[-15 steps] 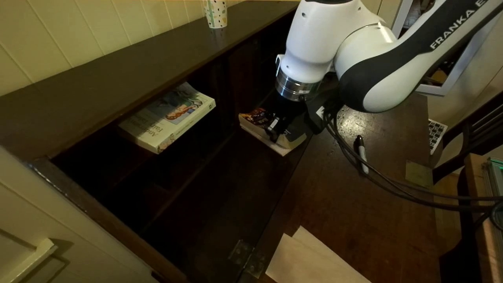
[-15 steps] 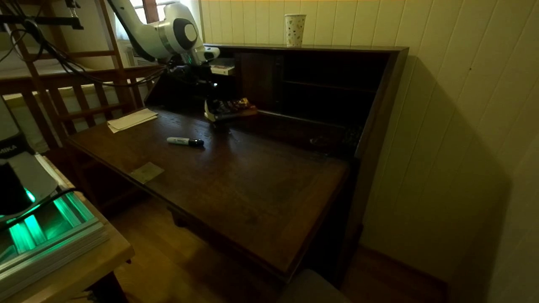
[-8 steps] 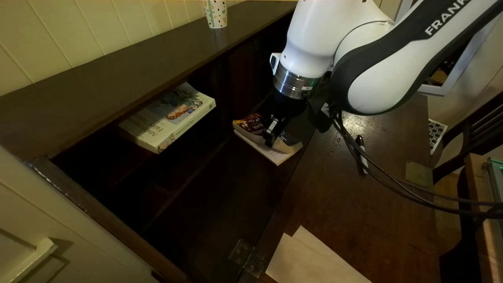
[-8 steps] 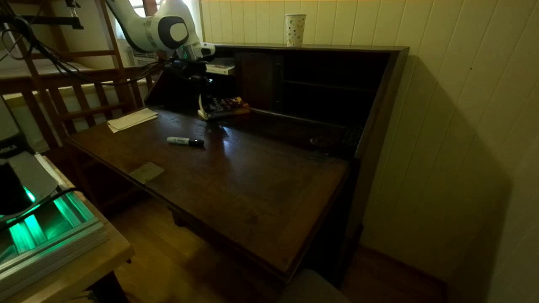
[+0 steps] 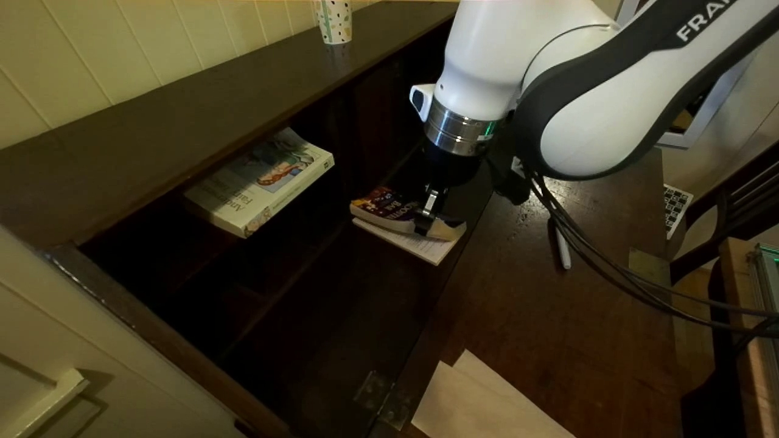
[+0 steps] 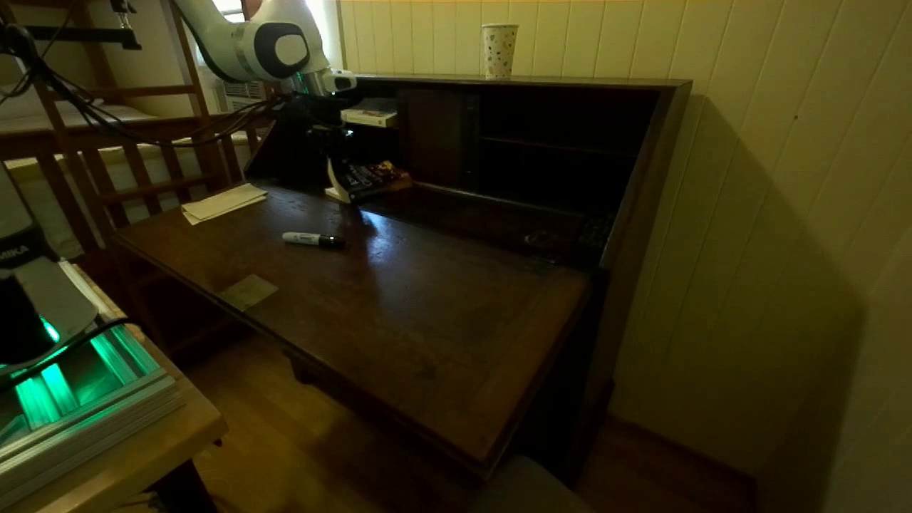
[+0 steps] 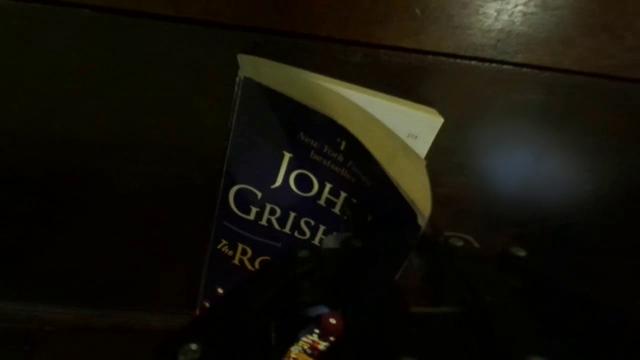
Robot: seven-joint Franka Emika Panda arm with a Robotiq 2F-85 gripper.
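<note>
A dark paperback (image 5: 383,207) with white and gold lettering lies on the inner part of the desk; it also shows in the other views (image 6: 370,178) (image 7: 280,200). My gripper (image 5: 426,224) points down at it, with the fingers on either side of the book's raised upper part. In the wrist view the gripper (image 7: 387,245) is very dark, and the cover and pages bend up at the right edge between the fingers. The lower pages fan out beneath, near the desk surface. The far finger is hidden in an exterior view (image 6: 338,158).
A pale book (image 5: 261,188) lies on a cubby shelf of the dark desk (image 5: 548,340). A spotted cup (image 5: 335,23) stands on the desk's top ledge. A marker (image 6: 312,239) and folded paper (image 6: 224,203) lie on the desk. Cables (image 5: 584,261) hang from the arm.
My gripper and the paperback have shifted along the desk towards the pale book's side. The paperback has turned a little, and its upper part has parted more from the lower pages.
</note>
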